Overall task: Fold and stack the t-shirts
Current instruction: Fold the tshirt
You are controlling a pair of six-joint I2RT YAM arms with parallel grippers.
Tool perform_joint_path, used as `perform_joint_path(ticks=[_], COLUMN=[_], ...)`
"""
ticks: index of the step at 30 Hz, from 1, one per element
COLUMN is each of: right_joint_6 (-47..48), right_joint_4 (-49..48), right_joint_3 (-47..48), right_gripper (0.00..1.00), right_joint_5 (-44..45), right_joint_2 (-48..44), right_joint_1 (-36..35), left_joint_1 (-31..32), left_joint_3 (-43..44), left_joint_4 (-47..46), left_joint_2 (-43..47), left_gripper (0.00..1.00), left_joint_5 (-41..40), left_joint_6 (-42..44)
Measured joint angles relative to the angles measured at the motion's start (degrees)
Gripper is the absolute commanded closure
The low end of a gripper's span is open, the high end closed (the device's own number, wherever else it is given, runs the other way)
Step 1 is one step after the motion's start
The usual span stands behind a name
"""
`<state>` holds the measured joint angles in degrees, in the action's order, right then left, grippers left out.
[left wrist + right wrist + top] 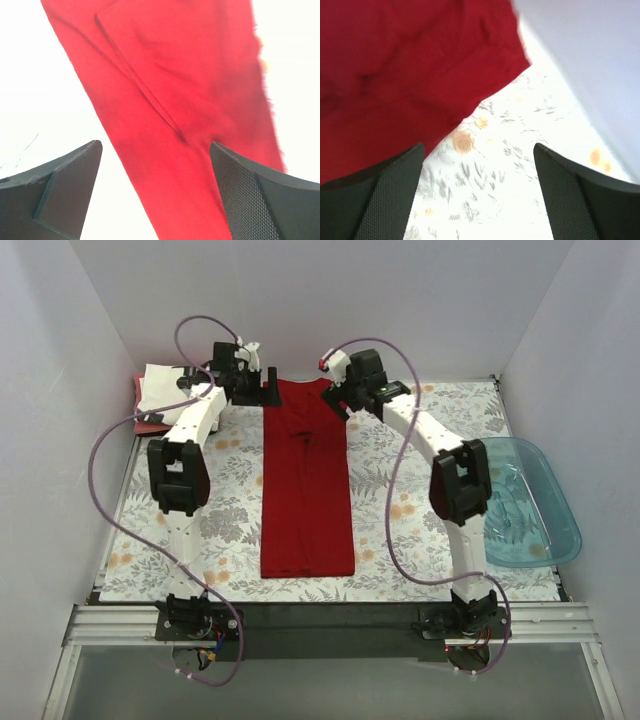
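Observation:
The dark red t-shirt (305, 480) lies as a long folded strip down the middle of the table. My left gripper (267, 383) is open at its far left corner; in the left wrist view the gripper (156, 146) hangs open above the red cloth (190, 90), holding nothing. My right gripper (336, 397) is open at the far right corner; in the right wrist view the gripper (480, 147) is over the tablecloth, with the shirt's edge (410, 75) by its left finger. A folded white shirt (163, 383) lies on a reddish-pink one (150, 423) at the back left.
A translucent teal tub (525, 505) stands at the right edge of the table. The grey floral tablecloth (410, 500) covers the table. White walls close in the back and both sides. Purple cables loop over both arms.

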<state>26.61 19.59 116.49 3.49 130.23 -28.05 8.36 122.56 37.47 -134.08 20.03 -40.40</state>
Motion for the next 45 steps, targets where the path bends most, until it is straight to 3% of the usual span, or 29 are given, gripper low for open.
perform_joint_path(ticks=[6,12,17,21,25,29,33,37,45], right_joint_6=[2.3,9.8,14.2,16.3,17.4,17.8,17.9,17.4,17.4], right_joint_4=[-1.4,-1.0,3.0,2.7,-0.9,-6.7,-13.2,-17.6,-21.9], right_joint_3=[-12.3,-27.5,-48.0,-66.0,-78.7,-84.9,-85.4,-85.4,-85.9], right_gripper=[0.02,0.02,0.02,0.06,0.13,0.24,0.36,0.41,0.43], right_joint_5=[-9.2,-17.7,-23.0,-23.3,-24.3,-24.2,-24.5,-24.4,-22.4], right_joint_2=[-28.3,-49.5,-58.7,-65.4,-68.7,-66.6,-61.9,-58.4,-54.7], right_joint_1=[-2.7,-12.1,-19.3,-27.1,-32.9,-35.5,-36.4,-36.6,-37.0], left_joint_1=[-0.7,-0.6,1.3,5.0,7.7,9.2,10.9,13.9,23.3], left_joint_3=[-17.7,-35.3,-61.1,-82.3,-94.1,-99.7,-100.2,-101.3,-106.9], left_joint_4=[-7.0,-13.1,-10.3,-2.4,4.4,6.7,6.6,2.4,-9.2], left_joint_2=[29.7,54.8,72.6,88.2,99.7,101.2,94.4,88.7,88.5], left_gripper=[0.10,0.09,0.10,0.11,0.14,0.29,0.40,0.41,0.41], left_joint_5=[6.9,16.7,26.1,29.7,31.7,31.6,31.1,29.0,22.3], left_joint_6=[3.8,11.8,26.4,40.3,51.5,58.7,60.2,59.3,53.4])
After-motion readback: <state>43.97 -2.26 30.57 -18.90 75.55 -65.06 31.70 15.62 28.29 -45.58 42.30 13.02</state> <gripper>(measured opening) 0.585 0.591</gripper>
